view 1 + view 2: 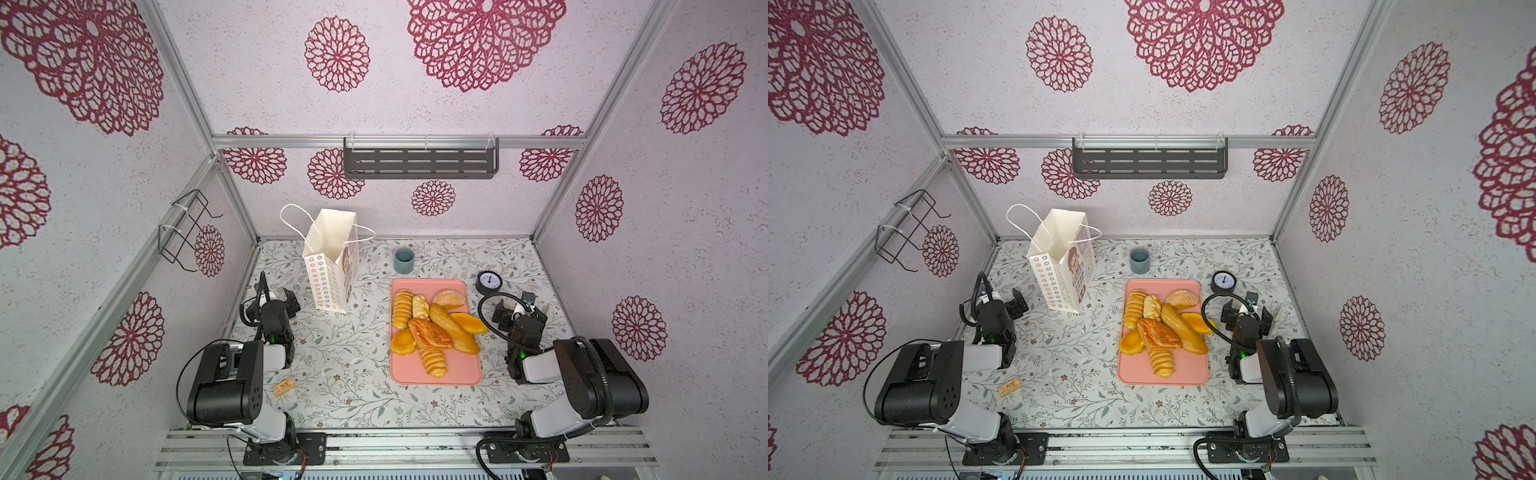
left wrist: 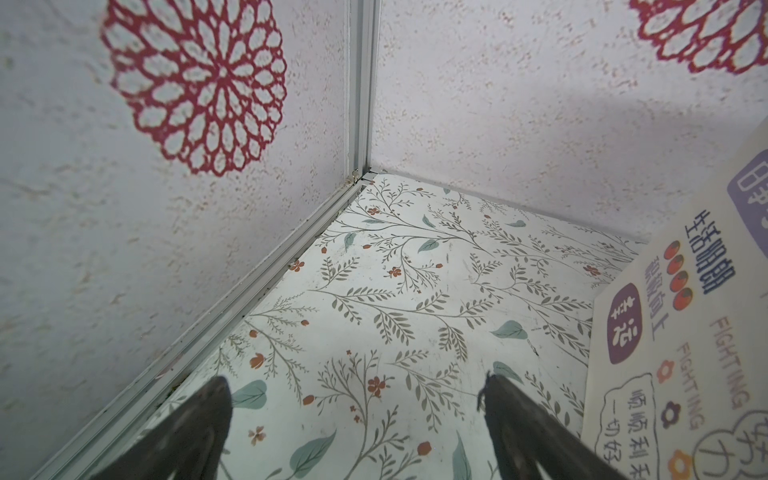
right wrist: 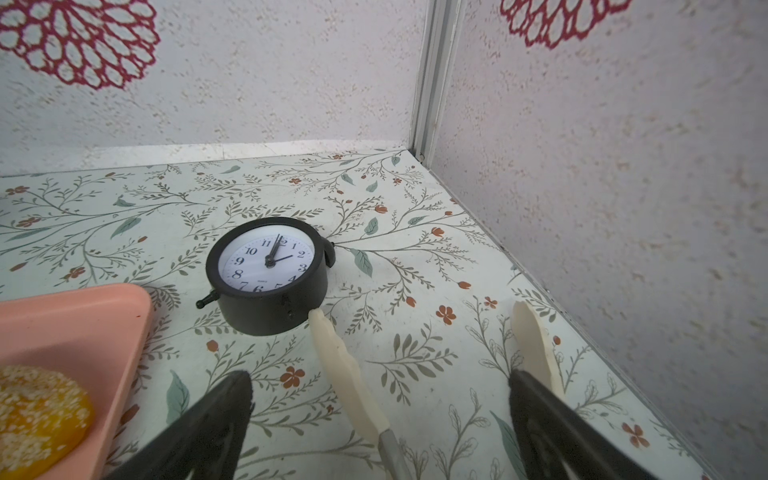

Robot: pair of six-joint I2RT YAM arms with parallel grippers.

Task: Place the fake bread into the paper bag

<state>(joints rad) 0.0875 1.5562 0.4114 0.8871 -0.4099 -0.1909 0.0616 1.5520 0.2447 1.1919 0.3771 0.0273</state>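
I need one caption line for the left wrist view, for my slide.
Open left gripper over the floral table, paper bag beside it, corner post ahead.

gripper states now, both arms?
Left gripper: open, empty.
Right gripper: open; a cream tool pokes out inside it, not visibly clamped.

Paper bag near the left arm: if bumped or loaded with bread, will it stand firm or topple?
Likely tippy: the paper bag stands tall on a narrow base, with nothing showing inside to weigh it down. Its thin paper walls would probably buckle under a push rather than resist. Being light, it may also slide on the smooth table.
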